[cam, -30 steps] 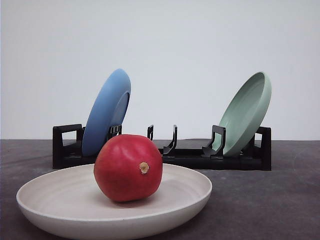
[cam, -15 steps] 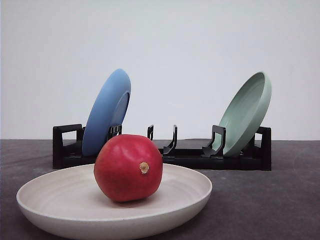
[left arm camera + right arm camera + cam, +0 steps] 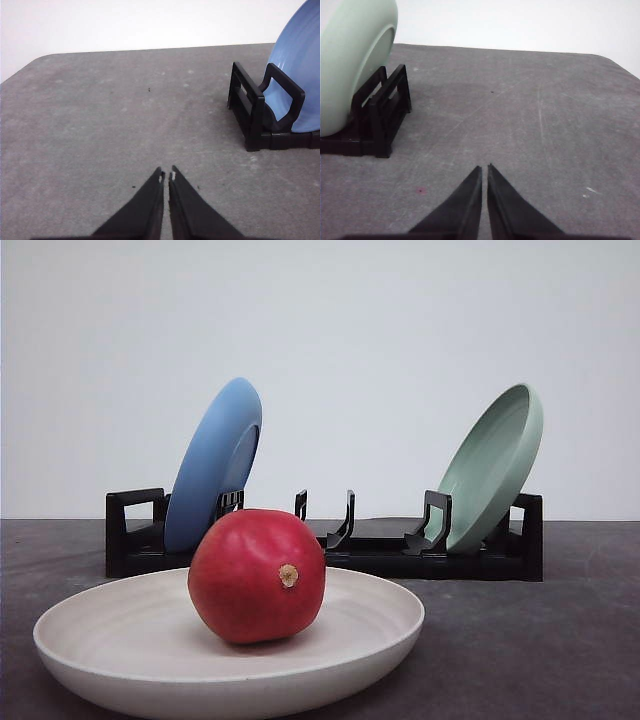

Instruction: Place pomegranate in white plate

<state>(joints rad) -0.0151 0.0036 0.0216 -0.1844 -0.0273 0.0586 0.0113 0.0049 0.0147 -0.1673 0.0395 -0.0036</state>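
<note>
On white plate (image 3: 120, 640): pomegranate (image 3: 256, 576) at rest, stub facing camera. Likely firm, heavy, glossy-slick, prone to roll; best gripped across widest girth. Left gripper (image 3: 166, 176) and right gripper (image 3: 484, 169) pinched closed, holding nothing.

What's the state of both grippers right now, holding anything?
Left gripper: jaws shut, holding nothing, above bare table.
Right gripper: jaws shut, holding nothing.

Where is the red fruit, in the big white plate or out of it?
In. The pomegranate sits inside the white plate, resting on its shallow middle with the rim all around it.
</note>
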